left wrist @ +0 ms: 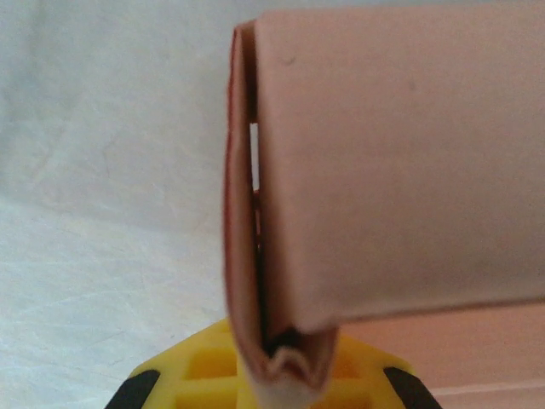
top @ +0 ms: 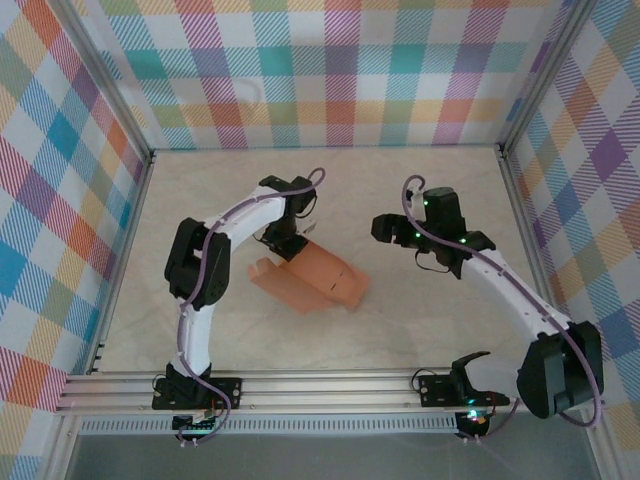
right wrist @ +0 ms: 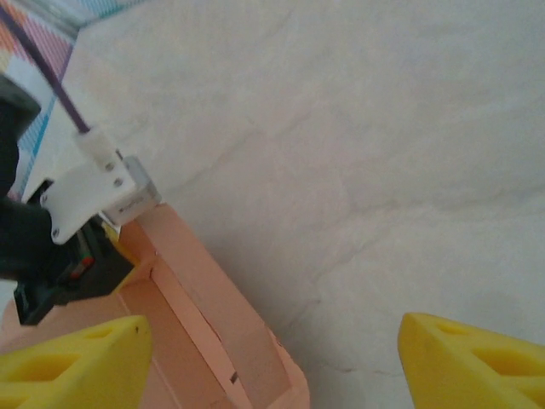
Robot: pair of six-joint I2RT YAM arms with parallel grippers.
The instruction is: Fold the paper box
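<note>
I see the paper box (top: 318,282) lying partly folded on the counter (top: 430,330), about mid-way across. At the box's far left edge, my left gripper (top: 287,243) is clamped on a doubled-over wall of card. To the box's right and apart from it, my right gripper (top: 385,228) hangs with its jaws spread wide.

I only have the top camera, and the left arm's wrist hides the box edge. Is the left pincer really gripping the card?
Observer: Yes. In the left wrist view the left pincer is shut on a doubled edge of the paper box, and the card is crumpled where it is pinched.
Operator: And the right one, is it holding anything?
Observer: No. In the right wrist view the right pincer is open, with only bare table between its jaws; the box lies off to the lower left.
</note>
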